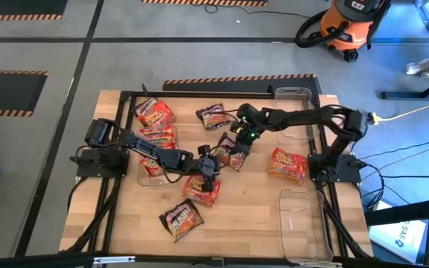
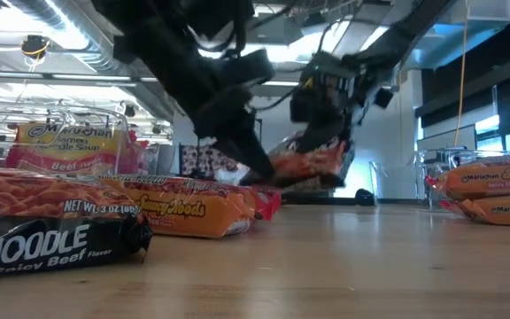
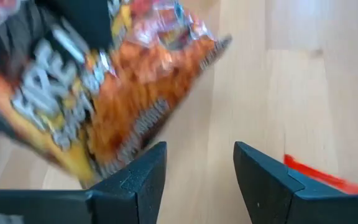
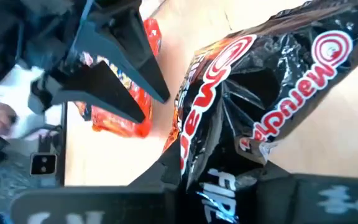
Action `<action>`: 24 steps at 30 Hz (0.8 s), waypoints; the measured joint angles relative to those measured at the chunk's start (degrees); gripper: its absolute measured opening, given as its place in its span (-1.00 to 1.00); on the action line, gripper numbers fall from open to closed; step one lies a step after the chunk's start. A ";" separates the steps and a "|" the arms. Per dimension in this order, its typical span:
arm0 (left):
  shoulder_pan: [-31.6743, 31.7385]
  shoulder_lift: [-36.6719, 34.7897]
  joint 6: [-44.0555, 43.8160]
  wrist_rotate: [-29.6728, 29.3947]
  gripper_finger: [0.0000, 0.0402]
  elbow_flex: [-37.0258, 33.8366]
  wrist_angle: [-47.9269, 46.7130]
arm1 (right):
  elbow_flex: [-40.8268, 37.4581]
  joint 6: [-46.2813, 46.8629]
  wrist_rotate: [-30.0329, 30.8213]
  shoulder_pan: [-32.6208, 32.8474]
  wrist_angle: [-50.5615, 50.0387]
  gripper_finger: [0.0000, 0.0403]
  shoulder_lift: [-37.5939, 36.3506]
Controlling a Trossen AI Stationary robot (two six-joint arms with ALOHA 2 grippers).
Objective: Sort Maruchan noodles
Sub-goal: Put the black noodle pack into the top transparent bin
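Near the centre of the wooden surface (image 1: 252, 216), the right tool (image 1: 234, 143) closes on a dark maroon packet (image 4: 260, 106) of Maruchan noodles; the right wrist view shows the crinkled wrapper bunched between the two fingers, so the grip is on film (not on the noodle block itself). The left tool (image 3: 197, 177) stands just beside it with its jaws apart and nothing between them, its fingers (image 3: 145, 174) over bare wood next to the held packet. Other packets lie scattered: three red-and-yellow ones (image 1: 155, 114) at the left, one of them in the left clear bin (image 1: 144, 173), another (image 1: 288, 165) at the right, and one (image 1: 180, 218) towards the near edge. Two further clear bins, one (image 1: 298, 94) at the far right corner and one (image 1: 302, 223) at the near right, appear empty.

The step in hand is judged to be the handover of the maroon packet, in the air, from the left tool to the right. To do it well, the right tool should move away slowly, since a pinch on loose wrapper can slip or let the packet swing. The left tool is best kept clear of the departing packet (the two arms work close together here). The carry should then end low over the chosen bin before release.
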 joint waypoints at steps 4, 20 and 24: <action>-0.70 -2.79 1.02 -0.04 -0.10 0.04 -2.66 | 1.35 -3.33 4.83 0.00 -7.97 -0.73 -6.38; -2.97 -3.18 1.01 0.02 -0.10 -0.02 -4.42 | 17.98 -25.03 43.64 -5.14 -48.47 -0.73 -21.53; -3.70 -3.18 0.98 0.04 -0.10 0.00 -4.37 | 18.05 -26.95 51.57 -11.23 -53.58 -0.73 -21.95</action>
